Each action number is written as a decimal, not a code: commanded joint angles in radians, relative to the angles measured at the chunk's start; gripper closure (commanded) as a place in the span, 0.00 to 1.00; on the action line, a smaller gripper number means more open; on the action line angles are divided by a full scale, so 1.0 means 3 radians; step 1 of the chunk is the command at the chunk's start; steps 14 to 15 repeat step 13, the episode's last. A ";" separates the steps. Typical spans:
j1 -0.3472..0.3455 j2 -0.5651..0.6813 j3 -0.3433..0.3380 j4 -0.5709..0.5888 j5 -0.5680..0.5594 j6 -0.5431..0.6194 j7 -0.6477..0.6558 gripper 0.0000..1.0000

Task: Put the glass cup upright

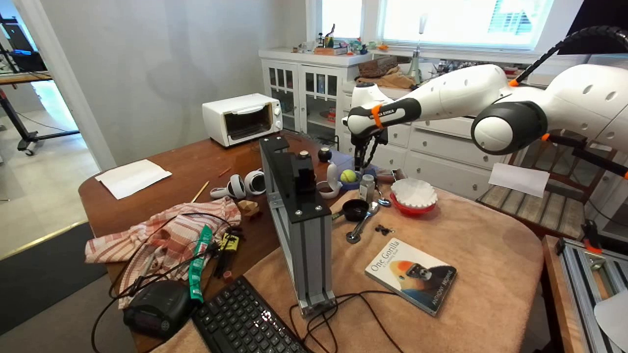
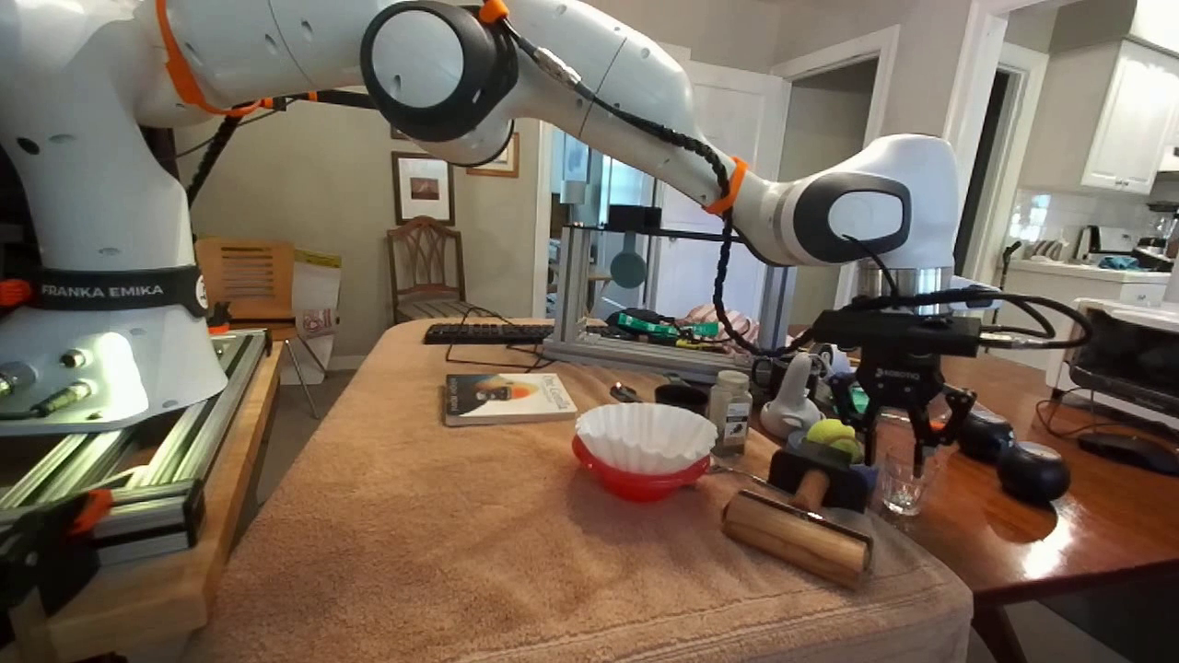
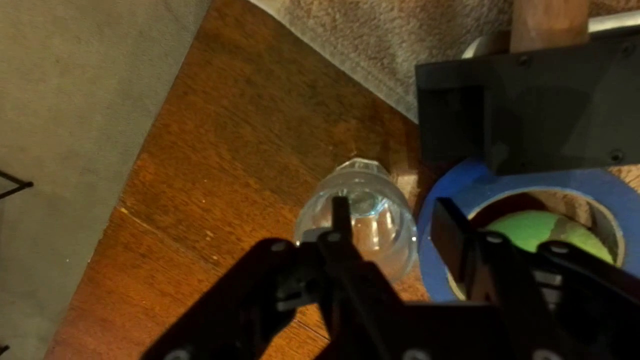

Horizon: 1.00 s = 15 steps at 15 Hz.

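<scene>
The clear glass cup [image 2: 904,493] stands on the bare wood just past the towel's edge, base down. In the wrist view the cup [image 3: 375,225] shows its open mouth toward the camera. My gripper [image 2: 895,451] points down at the cup, with its fingers apart. In the wrist view the gripper [image 3: 392,205] has its left finger over the cup's mouth, and its right finger over the blue tape roll [image 3: 435,250]. I cannot tell whether the left finger reaches inside the cup. In an exterior view the gripper [image 1: 359,159] is partly seen and the cup is hidden.
The tape roll, with a tennis ball [image 2: 834,436] in it, sits close beside the cup. A wood-handled roller tool [image 2: 797,539], a red bowl [image 2: 636,479] with white paper filters and a jar [image 2: 730,410] stand nearby. Black round objects [image 2: 1033,471] lie beyond the cup.
</scene>
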 commanded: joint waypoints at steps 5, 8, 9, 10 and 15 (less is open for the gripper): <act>-0.0033 -0.0116 0.0071 0.0147 0.0053 -0.0159 -0.0130 0.00; -0.0100 -0.0331 0.0231 0.0087 0.0176 -0.0207 -0.0298 0.00; -0.0130 -0.0395 0.0285 0.0072 0.0224 -0.0283 -0.0311 0.00; -0.0180 -0.0456 0.0389 0.0060 0.0300 -0.0416 -0.0431 0.00; -0.0162 -0.0437 0.0384 0.0120 0.0285 -0.0416 -0.0429 0.00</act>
